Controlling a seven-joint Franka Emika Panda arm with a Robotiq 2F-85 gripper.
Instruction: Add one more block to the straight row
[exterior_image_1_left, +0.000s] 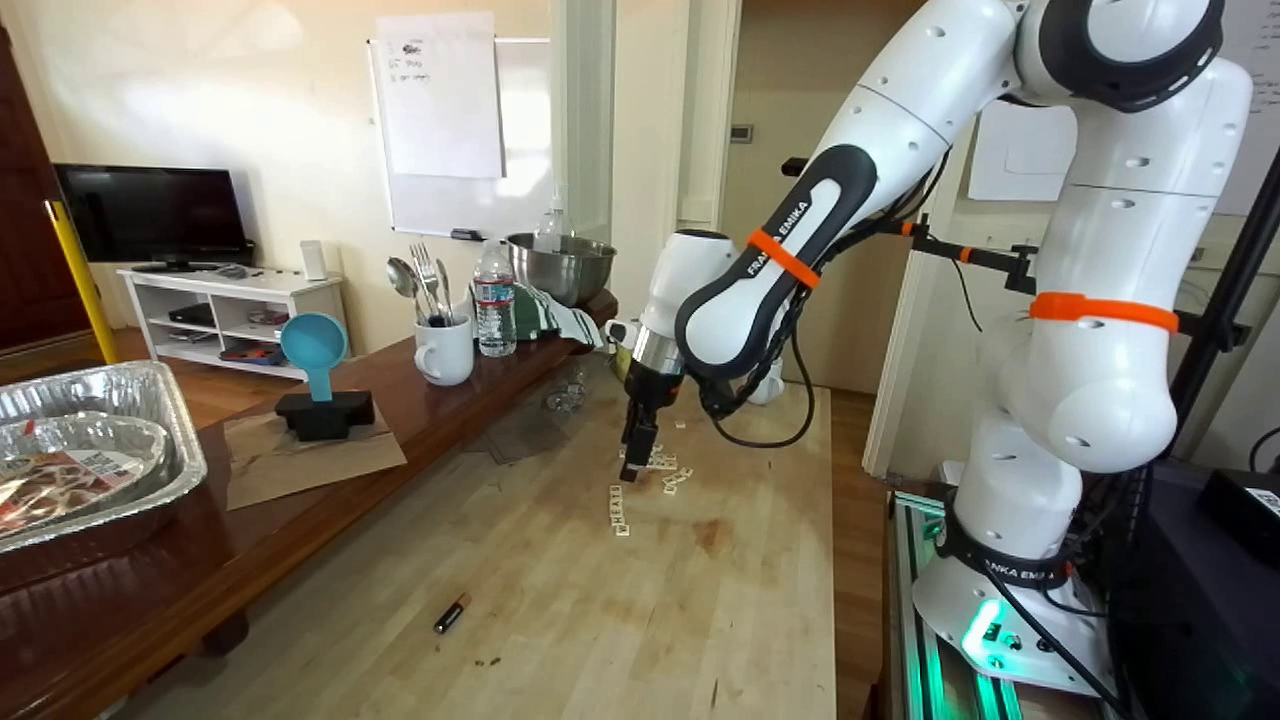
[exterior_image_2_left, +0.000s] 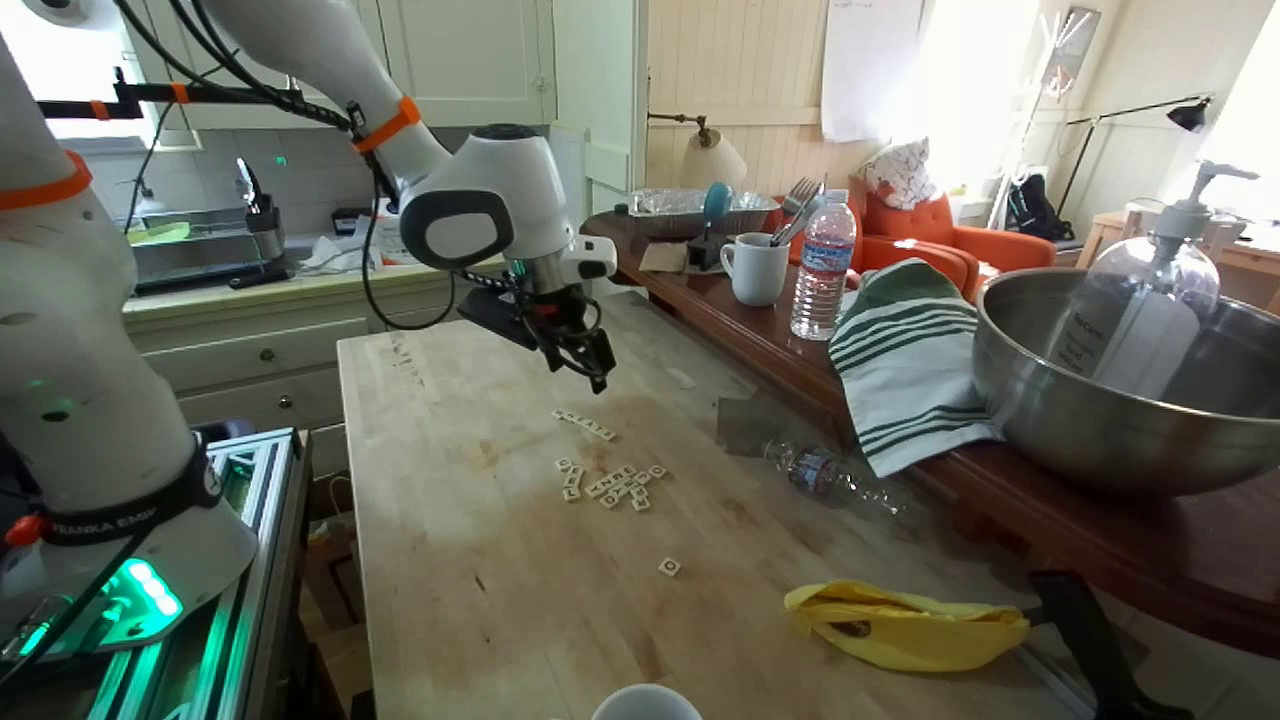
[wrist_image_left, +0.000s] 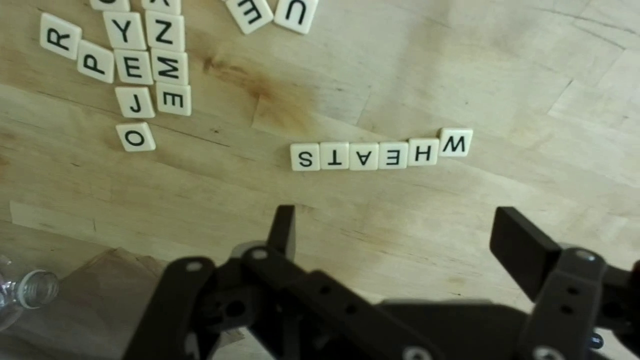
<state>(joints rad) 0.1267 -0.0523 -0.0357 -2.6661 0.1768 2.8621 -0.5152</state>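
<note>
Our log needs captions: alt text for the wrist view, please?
A row of six letter tiles spells WHEATS upside down, the W slightly out of line. Below sits an open, empty gripper; other tiles lie upper left.

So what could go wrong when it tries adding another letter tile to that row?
The open gripper could bump the row and knock it crooked; the W tile already sits slightly out of line. Also, several of the loose tiles lie edge to edge, so picking one might drag others along.
</note>
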